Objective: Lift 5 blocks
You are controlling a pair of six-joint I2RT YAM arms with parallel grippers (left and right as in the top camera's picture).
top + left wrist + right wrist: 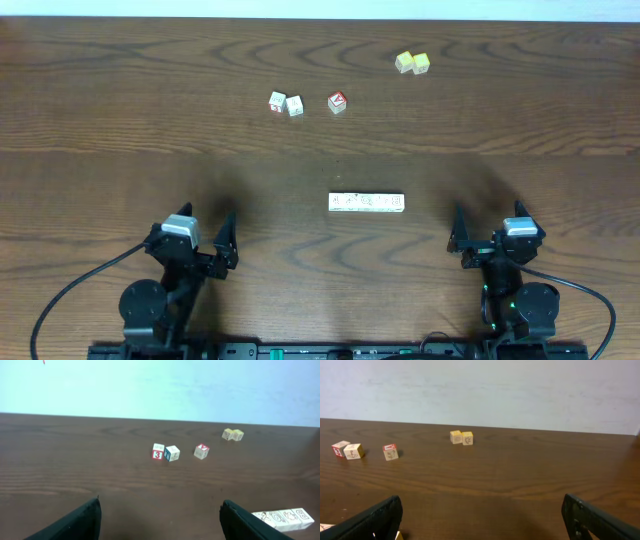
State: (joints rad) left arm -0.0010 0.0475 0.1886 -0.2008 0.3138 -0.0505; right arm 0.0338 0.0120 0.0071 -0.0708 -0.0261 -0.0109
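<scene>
The five blocks (pixel 367 203) lie side by side, touching, in one straight row on the tabletop (pixel 100 120), the row's long axis running left to right and its printed faces turned up. The row sits between the two arms and a little farther out than their tips, somewhat closer to the right gripper (pixel 488 236) than to the left gripper (pixel 195 238). Both sets of jaws stand wide apart, holding nothing and touching no block.
</scene>
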